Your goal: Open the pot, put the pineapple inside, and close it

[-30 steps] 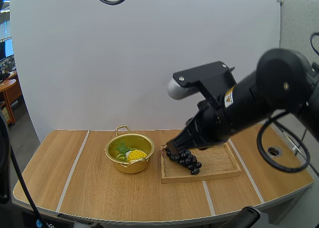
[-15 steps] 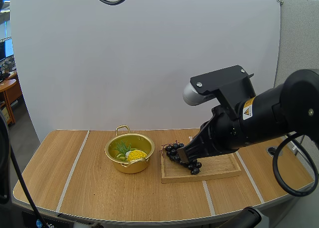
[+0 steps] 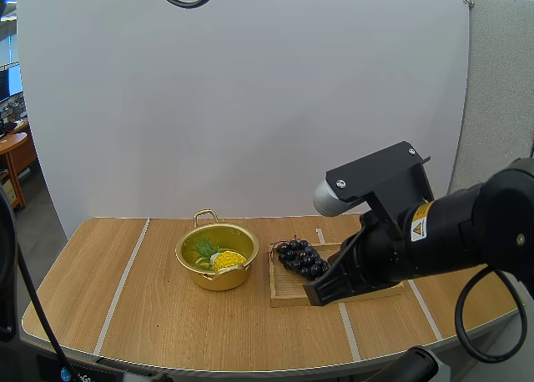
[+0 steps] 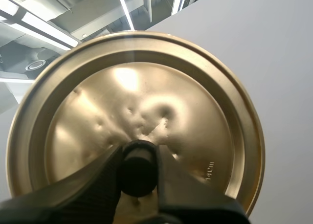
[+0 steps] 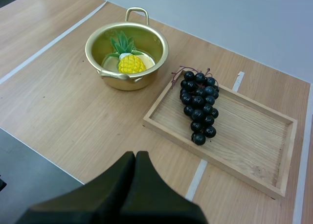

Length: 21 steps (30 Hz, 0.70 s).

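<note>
Counter [image 3: 167,315] and tray [image 3: 285,299] lie partly hidden behind my right arm [image 3: 450,232]; right tool [image 5: 136,155] closed, empty, pot [image 3: 219,280] with pineapple [image 3: 225,260] at its ten o'clock. Left tool [image 4: 139,158] pinches lid [image 4: 195,111] knob.

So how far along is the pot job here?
Done: the pot is open with the pineapple inside. In hand: the left gripper pinches the lid by its knob. Left: putting the lid on. The right gripper is shut, empty.

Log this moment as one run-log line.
pot open, pineapple inside | lid off, held by left gripper | right gripper shut, empty, near wooden tray | grapes on tray | remaining: close pot
</note>
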Tool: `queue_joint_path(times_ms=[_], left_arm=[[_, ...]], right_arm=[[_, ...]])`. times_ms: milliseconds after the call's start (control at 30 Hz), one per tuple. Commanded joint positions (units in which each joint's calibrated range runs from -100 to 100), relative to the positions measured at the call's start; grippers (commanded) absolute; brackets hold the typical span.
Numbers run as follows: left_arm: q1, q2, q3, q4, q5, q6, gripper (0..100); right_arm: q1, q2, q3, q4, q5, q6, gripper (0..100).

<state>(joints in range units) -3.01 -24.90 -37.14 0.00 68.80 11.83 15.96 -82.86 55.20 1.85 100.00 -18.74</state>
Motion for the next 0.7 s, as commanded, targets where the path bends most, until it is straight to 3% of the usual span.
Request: queue_joint_path(times_ms=[0,600,667], left_arm=[[-0.17,-0.3,-0.5,0.3,-2.4,-0.5,0],[-0.17,-0.3,-0.5,0.0,-3.9,-0.5,0],[-0.17,-0.5,-0.5,0.0,1.2,-0.7,0]], right_arm=[[-1.0,-2.2,0.2,-0.5,0.0,0.2,0],[-1.8,-3.2,2.9,-0.2,0.0,0.2,0],[-1.8,-3.2,2.9,-0.2,0.0,0.2,0]])
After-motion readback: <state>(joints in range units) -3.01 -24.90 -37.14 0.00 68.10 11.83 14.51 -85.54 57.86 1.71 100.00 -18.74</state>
